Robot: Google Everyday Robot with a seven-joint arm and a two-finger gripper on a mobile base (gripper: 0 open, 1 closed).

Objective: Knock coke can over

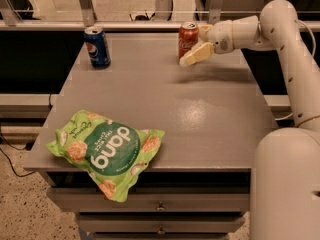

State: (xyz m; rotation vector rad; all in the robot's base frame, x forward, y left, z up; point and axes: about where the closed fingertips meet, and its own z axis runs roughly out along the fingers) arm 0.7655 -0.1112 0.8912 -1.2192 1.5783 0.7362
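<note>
The coke can (188, 39), red-orange with a silver top, stands upright at the far right of the grey table (200, 119). My gripper (198, 43) reaches in from the right on a white arm (280, 29) and sits right against the can's right side. It is open. One cream finger (193, 57) lies in front of the can's base, the other (204, 30) shows behind its top. I cannot tell whether the fingers touch the can.
A blue Pepsi can (97, 46) stands upright at the far left of the table. A green snack bag (105, 149) lies on the near left corner, hanging over the front edge. A rail (125, 25) runs behind the table.
</note>
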